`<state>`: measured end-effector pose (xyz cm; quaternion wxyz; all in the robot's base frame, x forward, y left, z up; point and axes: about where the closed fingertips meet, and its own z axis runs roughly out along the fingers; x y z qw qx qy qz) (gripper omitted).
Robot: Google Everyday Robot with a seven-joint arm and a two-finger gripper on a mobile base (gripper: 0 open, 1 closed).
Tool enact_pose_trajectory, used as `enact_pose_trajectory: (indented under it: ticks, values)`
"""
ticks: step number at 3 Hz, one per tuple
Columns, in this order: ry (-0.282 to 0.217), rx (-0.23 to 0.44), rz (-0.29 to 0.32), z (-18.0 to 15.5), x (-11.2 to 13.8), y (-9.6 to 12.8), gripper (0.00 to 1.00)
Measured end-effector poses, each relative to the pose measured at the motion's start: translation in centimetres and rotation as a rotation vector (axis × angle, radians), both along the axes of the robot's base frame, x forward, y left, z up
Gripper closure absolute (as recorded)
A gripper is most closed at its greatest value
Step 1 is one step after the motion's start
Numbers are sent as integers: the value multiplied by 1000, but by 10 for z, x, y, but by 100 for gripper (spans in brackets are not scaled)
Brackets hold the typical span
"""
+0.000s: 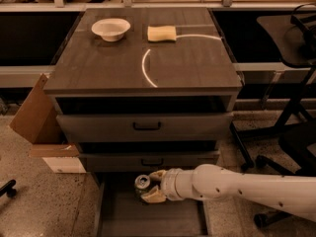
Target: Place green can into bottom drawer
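Note:
The green can [142, 184] stands upright with its silver top showing, low inside the pulled-out bottom drawer [123, 220] of the grey cabinet. My gripper [154, 186] reaches in from the right on a white arm and is shut on the can, with one tan finger [158, 174] behind it and the other [155, 196] in front. The can's lower part is hidden by the fingers, so I cannot tell whether it touches the drawer floor.
The two upper drawers with black handles [146, 127] sit above my gripper. A white bowl [110, 28] and a yellow sponge [161, 33] lie on the cabinet top. A cardboard box [37, 115] stands at the left; office chair legs [266, 162] at the right.

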<state>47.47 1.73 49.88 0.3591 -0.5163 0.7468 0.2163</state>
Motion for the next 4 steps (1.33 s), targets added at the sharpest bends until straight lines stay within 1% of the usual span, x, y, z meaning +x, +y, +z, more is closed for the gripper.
enact_pose_trajectory:
  ticks: [1, 2, 3, 4]
  values:
    - [44, 30, -3, -53, 1, 12, 100]
    - [39, 28, 6, -57, 3, 12, 100]
    - [13, 16, 49, -74, 9, 14, 100]
    - [-23, 0, 145, -110, 21, 19, 100]
